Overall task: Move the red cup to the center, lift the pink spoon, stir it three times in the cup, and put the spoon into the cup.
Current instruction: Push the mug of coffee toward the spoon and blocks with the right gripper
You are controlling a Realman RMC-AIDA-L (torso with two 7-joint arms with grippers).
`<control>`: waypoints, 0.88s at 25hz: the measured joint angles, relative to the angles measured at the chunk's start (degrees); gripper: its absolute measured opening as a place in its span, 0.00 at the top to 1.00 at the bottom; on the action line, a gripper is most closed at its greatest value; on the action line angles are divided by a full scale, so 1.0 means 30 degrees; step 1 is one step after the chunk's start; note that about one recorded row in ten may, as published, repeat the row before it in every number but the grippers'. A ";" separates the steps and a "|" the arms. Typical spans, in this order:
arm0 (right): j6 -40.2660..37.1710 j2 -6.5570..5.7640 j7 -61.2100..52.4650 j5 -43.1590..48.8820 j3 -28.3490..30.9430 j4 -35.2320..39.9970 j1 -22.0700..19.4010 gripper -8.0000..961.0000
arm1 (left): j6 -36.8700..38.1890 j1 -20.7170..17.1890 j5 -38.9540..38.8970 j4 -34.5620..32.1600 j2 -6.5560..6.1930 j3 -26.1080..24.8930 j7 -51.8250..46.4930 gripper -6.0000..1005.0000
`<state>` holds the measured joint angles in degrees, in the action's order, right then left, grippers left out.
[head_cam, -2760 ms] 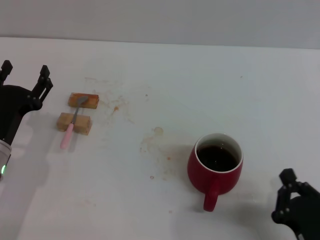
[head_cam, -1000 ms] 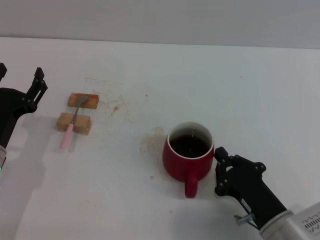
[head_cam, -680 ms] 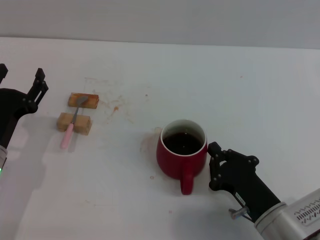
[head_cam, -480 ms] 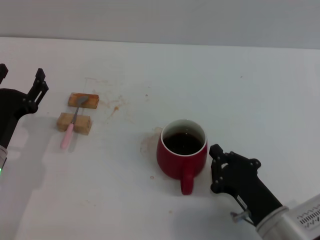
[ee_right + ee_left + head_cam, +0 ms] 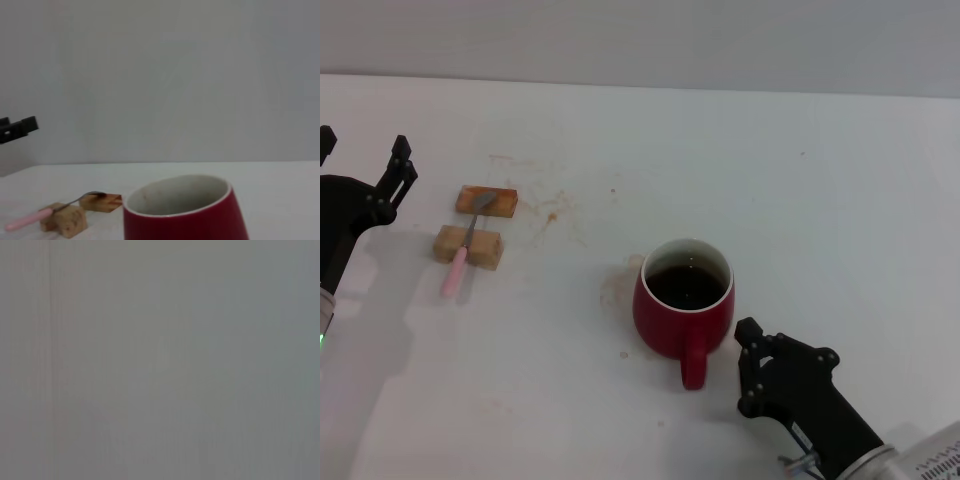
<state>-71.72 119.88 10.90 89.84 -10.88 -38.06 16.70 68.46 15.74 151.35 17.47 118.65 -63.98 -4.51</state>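
Black right gripper point(image 5: 752, 365) beside glossy red ceramic cup point(image 5: 684, 300), jaws shut, empty | cup mid-tabletop, handle toward robot | pink-handled spoon point(image 5: 462, 251) across tan wooden blocks point(image 5: 469, 246) | left gripper point(image 5: 365, 165) half cut off, jaws spread | stained white tabletop point(image 5: 820, 200), grey wall.

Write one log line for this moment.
cup: centre, free | spoon: on blocks | right gripper: beside cup, shut | left gripper: open, far left

A white bench point(image 5: 800, 200) fills nearly the whole head view, with a grey wall point(image 5: 640, 40) along the top. At middle left sit two small tan wooden blocks point(image 5: 478, 228), one just behind the other. Faint brownish stains point(image 5: 620, 285) speckle the bench near the centre.
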 joint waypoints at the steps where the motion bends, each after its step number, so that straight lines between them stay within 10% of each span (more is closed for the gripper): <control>1: 0.0035 0.0000 -0.0002 0.0099 0.0040 0.0000 0.0055 0.99 | 0.0000 0.0006 -0.0001 -0.0022 0.0000 -0.0004 0.0001 0.16; 22: 0.1464 -0.0001 -0.0121 0.0228 0.0805 0.0594 0.2281 0.99 | 0.0060 -0.0130 0.0000 -0.0117 0.0022 0.0121 -0.0126 0.16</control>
<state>-67.33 119.88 10.54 90.52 -8.47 -36.28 23.55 68.64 15.35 151.35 17.12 118.72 -63.62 -4.89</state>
